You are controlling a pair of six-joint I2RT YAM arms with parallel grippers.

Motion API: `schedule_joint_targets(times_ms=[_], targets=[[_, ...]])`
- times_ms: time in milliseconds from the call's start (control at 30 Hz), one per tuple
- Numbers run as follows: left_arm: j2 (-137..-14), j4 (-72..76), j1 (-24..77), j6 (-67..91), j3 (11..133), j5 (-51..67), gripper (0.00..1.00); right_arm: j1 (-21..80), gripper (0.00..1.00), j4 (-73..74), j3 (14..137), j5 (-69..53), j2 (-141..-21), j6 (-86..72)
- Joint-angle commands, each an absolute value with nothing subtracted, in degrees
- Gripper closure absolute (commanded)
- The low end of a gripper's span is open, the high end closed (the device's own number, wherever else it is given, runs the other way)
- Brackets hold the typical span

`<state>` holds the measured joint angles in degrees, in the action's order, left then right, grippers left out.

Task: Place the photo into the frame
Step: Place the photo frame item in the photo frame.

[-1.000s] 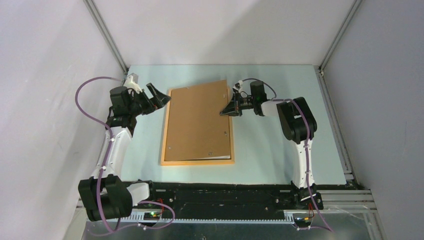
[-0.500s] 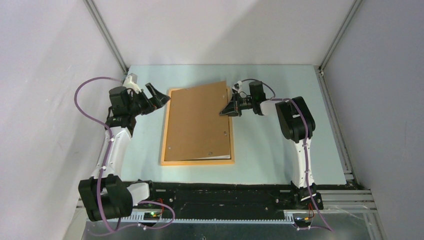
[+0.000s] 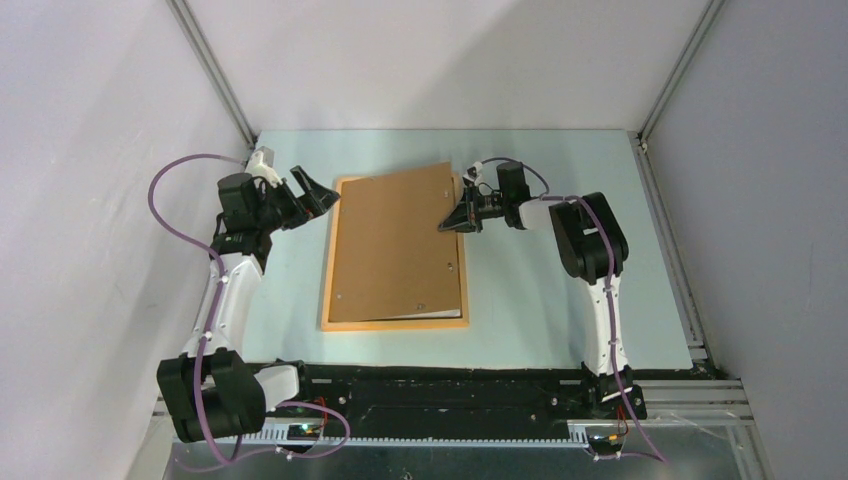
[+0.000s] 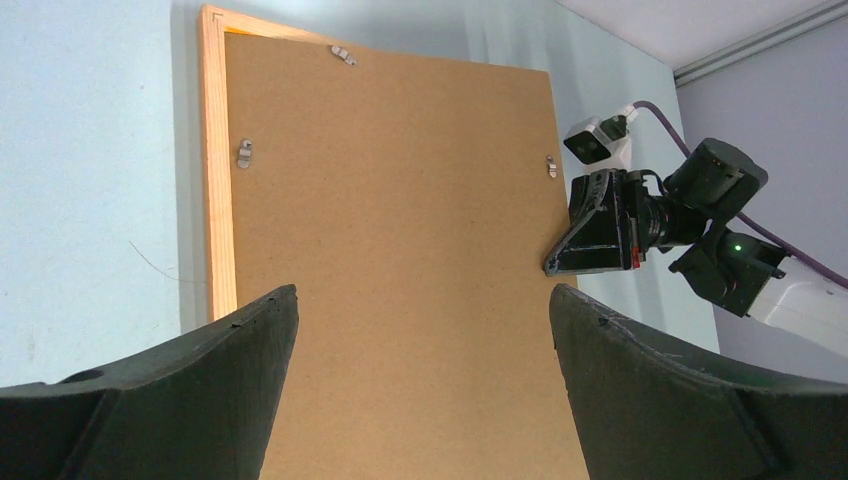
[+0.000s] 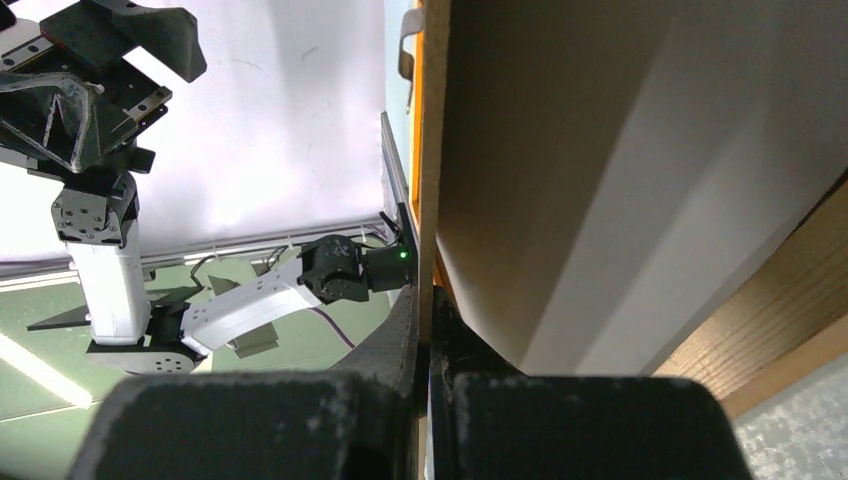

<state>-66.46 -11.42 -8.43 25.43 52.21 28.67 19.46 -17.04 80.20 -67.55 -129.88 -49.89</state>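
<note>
The light-orange wooden frame (image 3: 328,270) lies face down mid-table. The brown backing board (image 3: 395,245) lies over it, skewed, its far right corner past the frame's rail. My right gripper (image 3: 447,226) is shut on the board's right edge, which stands pinched between its jaws in the right wrist view (image 5: 425,300). A white sheet (image 5: 640,220) shows under the raised board, and a white sliver (image 3: 440,316) shows at the board's near edge; the photo's picture side is hidden. My left gripper (image 3: 318,190) is open and empty by the frame's far left corner, above the table.
Small metal clips (image 4: 245,152) sit on the backing board near its edges. Grey enclosure walls with aluminium posts (image 3: 215,75) close in the left, right and far sides. The black arm-base rail (image 3: 440,385) runs along the near edge.
My right wrist has shifted very slightly to the left with the board's edge in it. The left arm and the frame have not moved.
</note>
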Motion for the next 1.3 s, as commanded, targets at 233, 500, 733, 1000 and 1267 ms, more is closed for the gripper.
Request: schedule_joint_targets(times_ms=[233,500,733,1000,1267], targets=[[-66.6,-10.7,-9.2,24.7,52.6,29.1,0.00,20.2,1.00,-15.4,83.3,-69.3,-130.1,-46.4],[-66.5,-10.7,-9.3,24.8,52.6,29.3,0.00,20.3,0.88,-8.9,85.1,-67.5,-130.3,-42.1],[-66.6,-10.7,-9.4,24.7,52.5,29.4,0.00,20.4,0.74,-4.3,86.8,-66.1,-130.3,-39.4],[-67.0,-10.7,-9.4,25.1,52.7,29.7,0.00,20.8,0.56,2.1,88.5,-64.1,-130.0,-35.8],[-67.0,-10.6,-9.5,25.5,52.9,30.1,0.00,21.1,0.36,11.4,91.8,-60.1,-128.7,-29.0]])
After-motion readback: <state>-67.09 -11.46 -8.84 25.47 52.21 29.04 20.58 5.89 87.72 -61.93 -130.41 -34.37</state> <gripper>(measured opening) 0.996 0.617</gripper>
